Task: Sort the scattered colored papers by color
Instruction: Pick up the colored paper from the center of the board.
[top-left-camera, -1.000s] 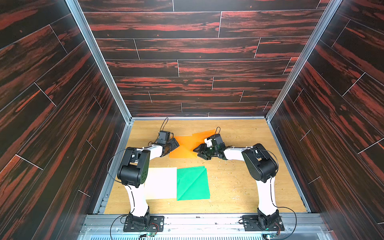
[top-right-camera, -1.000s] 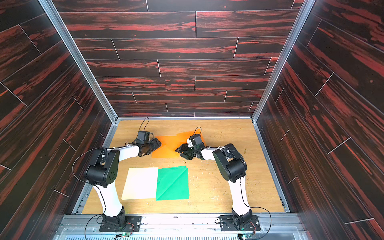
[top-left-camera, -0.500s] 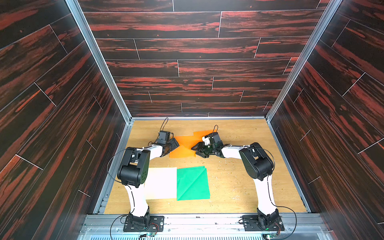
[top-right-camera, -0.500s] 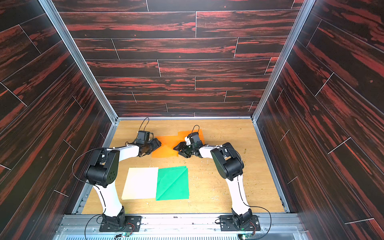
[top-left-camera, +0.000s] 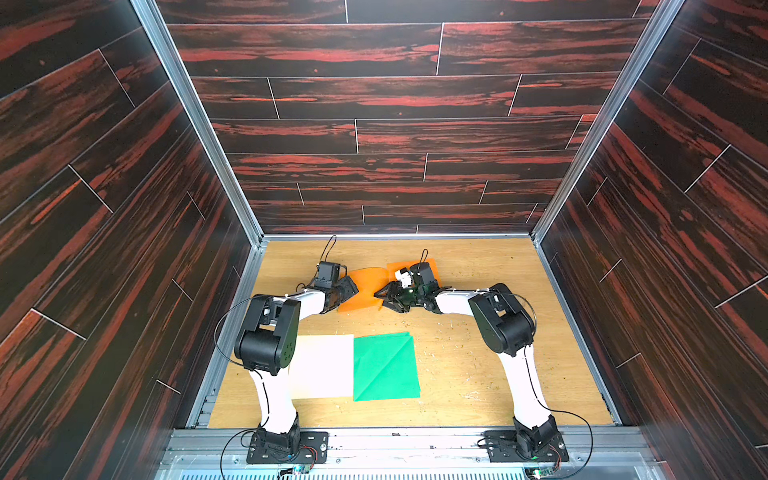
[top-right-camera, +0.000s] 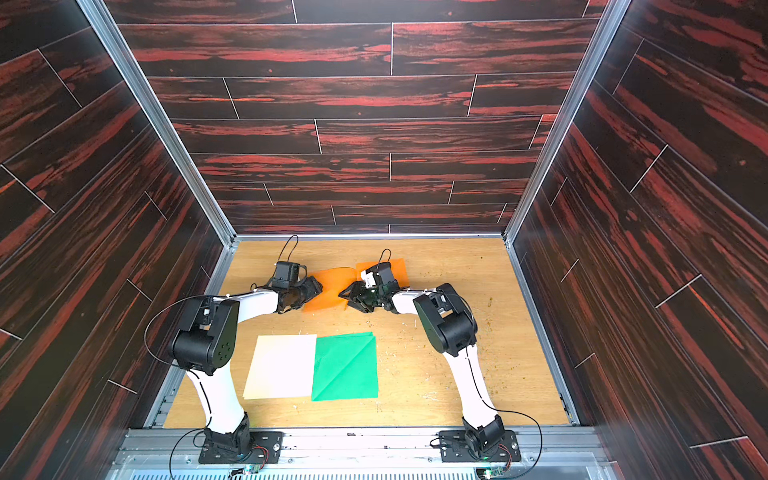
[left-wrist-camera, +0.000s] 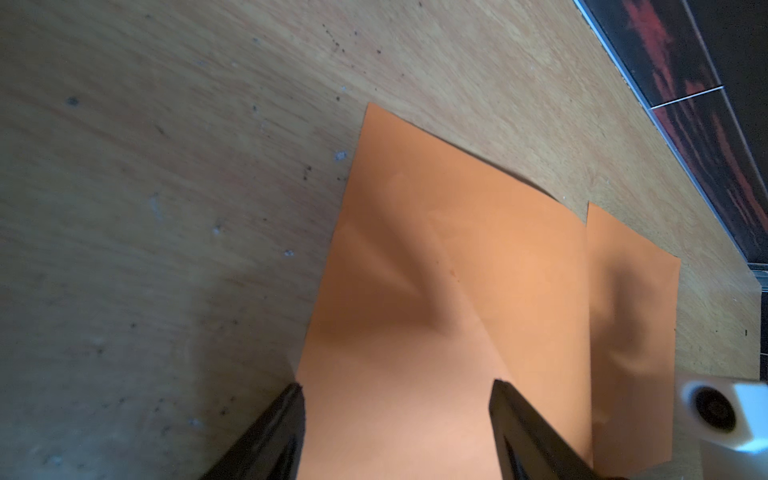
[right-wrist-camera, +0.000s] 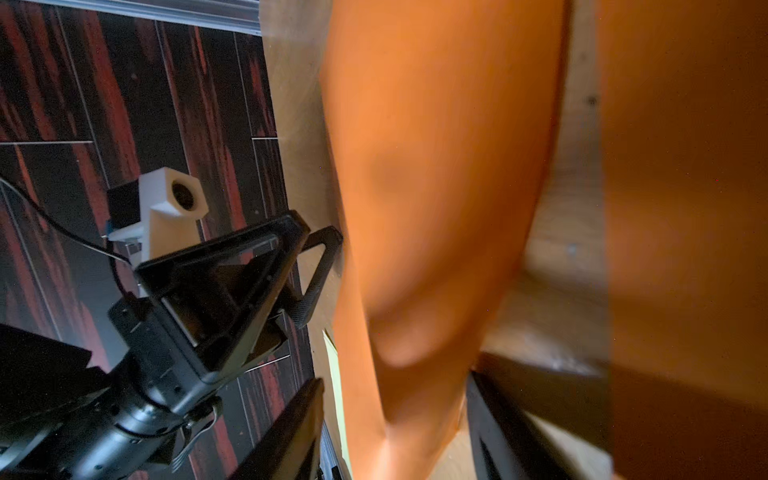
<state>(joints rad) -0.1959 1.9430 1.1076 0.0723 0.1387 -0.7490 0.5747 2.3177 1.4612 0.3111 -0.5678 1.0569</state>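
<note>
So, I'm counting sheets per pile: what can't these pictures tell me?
- In a top view: left arm covers part of the cream-white paper; sheets underneath unseen.
- Both top views: right gripper hides most of the far orange paper.
- Right wrist view: near orange paper blurred.

The left arm (top-left-camera: 272, 395) and right arm (top-left-camera: 524, 382) are wearing white shells with bulky black joints (top-left-camera: 270, 332); thin black cables (top-left-camera: 215, 333) are looping along them.

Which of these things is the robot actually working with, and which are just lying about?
Part of the job:
orange paper
second orange paper
green papers
cream-white paper

Just lying about:
crumbs scattered on the wooden tabletop
</note>
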